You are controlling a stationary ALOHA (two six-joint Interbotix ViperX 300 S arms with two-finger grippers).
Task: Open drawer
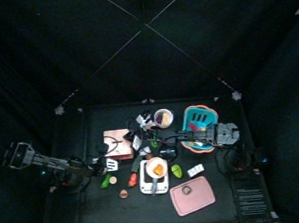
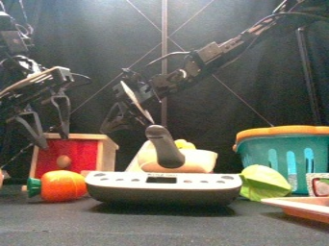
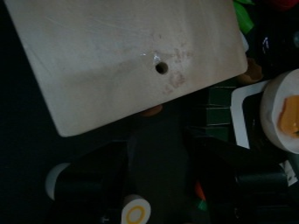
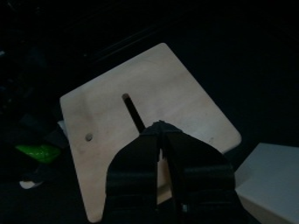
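Drawer half hidden; left pincer spread, right pincer pressed together.

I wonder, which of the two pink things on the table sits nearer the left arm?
The small boxy salmon-pink drawer, on the table's left side near the left arm; the flat pink slab lies at the front right.
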